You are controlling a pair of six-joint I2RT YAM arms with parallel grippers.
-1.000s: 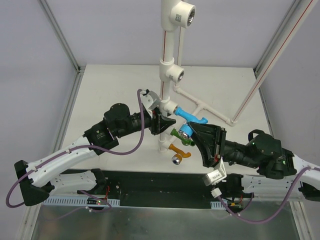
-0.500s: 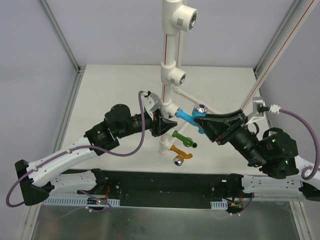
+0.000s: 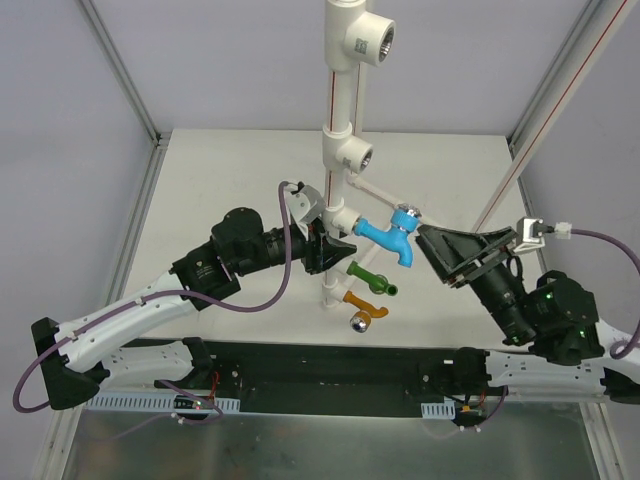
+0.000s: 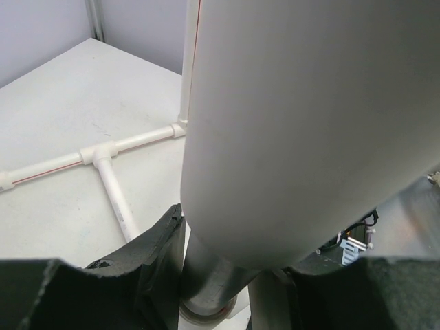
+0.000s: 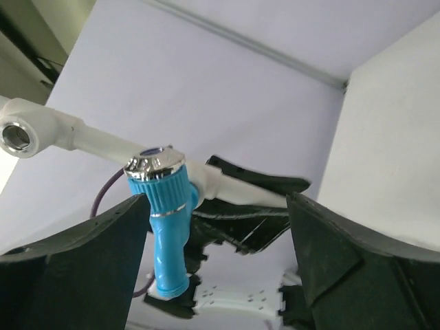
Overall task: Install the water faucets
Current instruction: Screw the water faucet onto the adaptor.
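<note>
Top view: left gripper (image 3: 327, 250) fingers clamped on the upright white pipe (image 3: 341, 110), low on it. Three faucets stick out of the pipe's right side, stacked: blue faucet (image 3: 383, 237) highest, green faucet (image 3: 366, 277) under it, orange faucet (image 3: 358, 302) lowest. Right gripper (image 3: 428, 250) sits just right of the blue one, fingers wide apart.

Right wrist view adds: blue faucet between the spread fingers, close to one and well clear of the other. Cannot tell if it touches. Chrome cap and ribbed collar show.

Left wrist view adds: pipe fills the frame, black fingers (image 4: 155, 258) against it; thin red-striped pipe (image 4: 103, 148) lies on the white surface (image 3: 220, 170).

Grey-lilac walls (image 3: 60, 150), metal corner posts
</note>
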